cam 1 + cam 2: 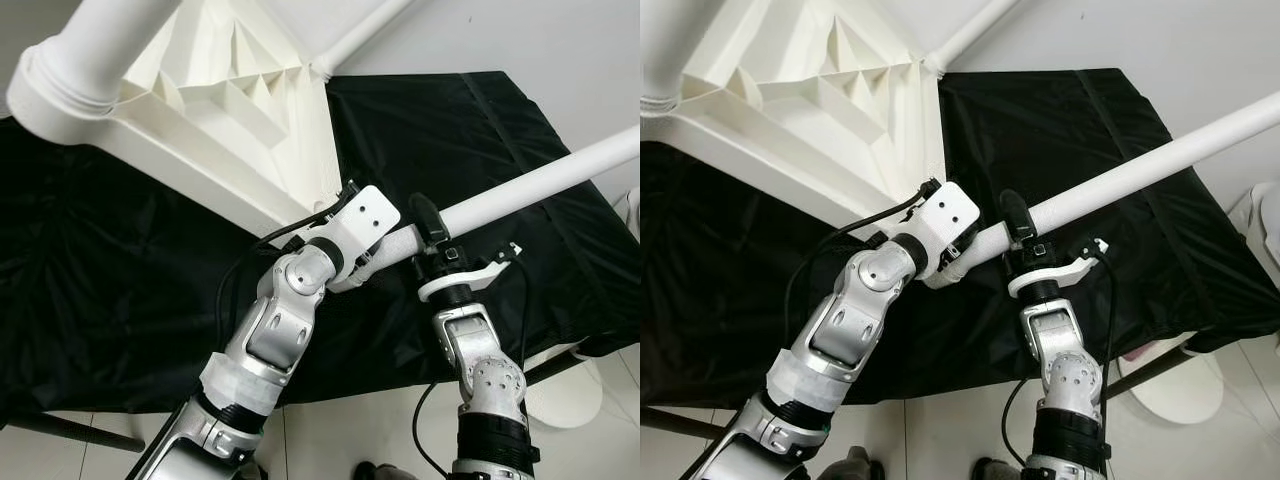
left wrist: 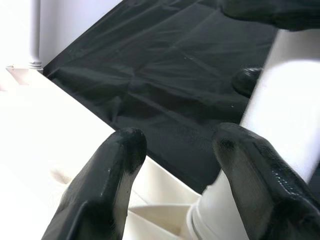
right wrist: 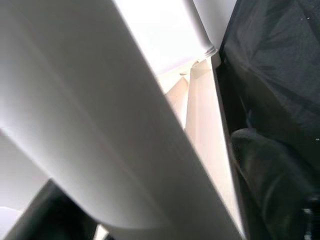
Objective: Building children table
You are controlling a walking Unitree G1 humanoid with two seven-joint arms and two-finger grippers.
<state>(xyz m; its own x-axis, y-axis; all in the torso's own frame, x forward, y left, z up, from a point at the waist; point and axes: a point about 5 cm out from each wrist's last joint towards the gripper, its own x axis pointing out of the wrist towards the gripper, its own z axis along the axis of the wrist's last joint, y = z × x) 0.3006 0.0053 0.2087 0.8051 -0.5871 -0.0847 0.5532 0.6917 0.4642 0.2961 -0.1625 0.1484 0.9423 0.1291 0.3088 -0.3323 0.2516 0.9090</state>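
White plastic tabletop (image 1: 230,110) is tilted up on its edge, ribs showing, upper left of frame on black cloth (image 1: 480,140). Two legs already seated: one upper left (image 1: 100,40), one top centre (image 1: 365,30). Third leg (image 1: 540,185) at centre, right end effector (image 1: 432,232) clamped around it, base seated in the near corner socket. Left end effector (image 2: 175,165) spread wide beside the base, holding nothing. Looks past halfway; turning the table over remains, a fourth leg unconfirmed.

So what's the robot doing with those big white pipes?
It is putting together a little white table. The table top is tilted up on its edge on a black cloth, two legs already standing up from its corners. The right gripper holds another white leg at the near corner, where the left gripper helps, fingers apart.
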